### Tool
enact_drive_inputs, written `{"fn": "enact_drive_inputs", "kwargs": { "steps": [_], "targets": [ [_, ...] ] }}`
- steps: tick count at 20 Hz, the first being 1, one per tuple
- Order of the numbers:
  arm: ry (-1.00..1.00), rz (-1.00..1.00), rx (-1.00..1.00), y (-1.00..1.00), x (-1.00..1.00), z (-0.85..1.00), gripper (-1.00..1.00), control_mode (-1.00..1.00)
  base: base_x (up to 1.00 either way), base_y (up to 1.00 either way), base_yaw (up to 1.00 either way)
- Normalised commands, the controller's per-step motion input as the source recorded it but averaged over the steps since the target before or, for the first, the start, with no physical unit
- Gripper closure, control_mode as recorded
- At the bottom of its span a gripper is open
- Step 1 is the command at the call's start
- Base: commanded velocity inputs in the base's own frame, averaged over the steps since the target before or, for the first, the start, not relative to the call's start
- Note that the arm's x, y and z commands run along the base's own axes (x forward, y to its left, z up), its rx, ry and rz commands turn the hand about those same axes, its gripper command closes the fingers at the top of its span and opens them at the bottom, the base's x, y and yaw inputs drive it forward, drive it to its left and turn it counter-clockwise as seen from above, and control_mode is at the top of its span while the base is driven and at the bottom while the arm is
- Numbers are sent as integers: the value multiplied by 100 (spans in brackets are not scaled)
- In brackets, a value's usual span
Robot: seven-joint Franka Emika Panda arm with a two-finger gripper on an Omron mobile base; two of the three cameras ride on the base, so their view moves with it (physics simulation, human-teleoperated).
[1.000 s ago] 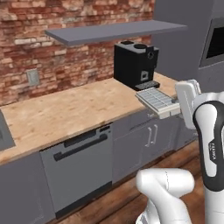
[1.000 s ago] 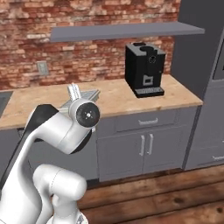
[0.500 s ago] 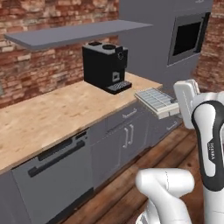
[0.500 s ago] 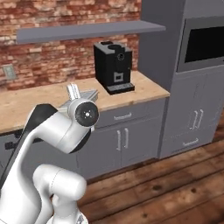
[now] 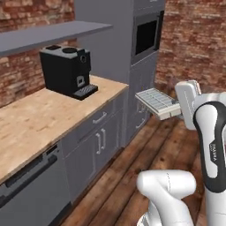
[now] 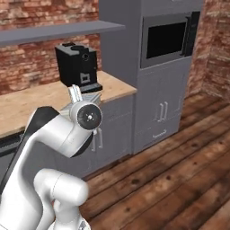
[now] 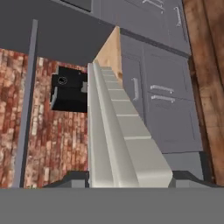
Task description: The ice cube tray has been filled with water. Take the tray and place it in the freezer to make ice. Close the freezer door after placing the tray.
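Left base view: the tool (image 5: 176,107) grips the ice cube tray (image 5: 155,100) by one end, level in mid-air over the wooden floor (image 5: 145,154). It hangs beside the counter (image 5: 39,119), before the oven tower (image 5: 145,53).

Ice cube tray (image 5: 155,101) in end effector (image 5: 175,110)

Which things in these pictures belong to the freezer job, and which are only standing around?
Job:
- ice cube tray, held in the gripper

Standing around:
- coffee machine
- built-in oven
- wooden counter
- wall shelf
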Motion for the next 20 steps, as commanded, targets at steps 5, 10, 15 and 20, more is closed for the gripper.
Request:
{"fn": "enact_drive_inputs", "kwargs": {
  "steps": [5,10,15,20],
  "targets": [
    [0,0,0,0,0,0,100,100,-21,-11,-43],
    [0,0,0,0,0,0,100,100,-31,-8,-44],
    [0,0,0,0,0,0,100,100,-40,-6,-46],
    [0,0,0,0,0,0,100,100,-54,-8,-48]
  ]
}}
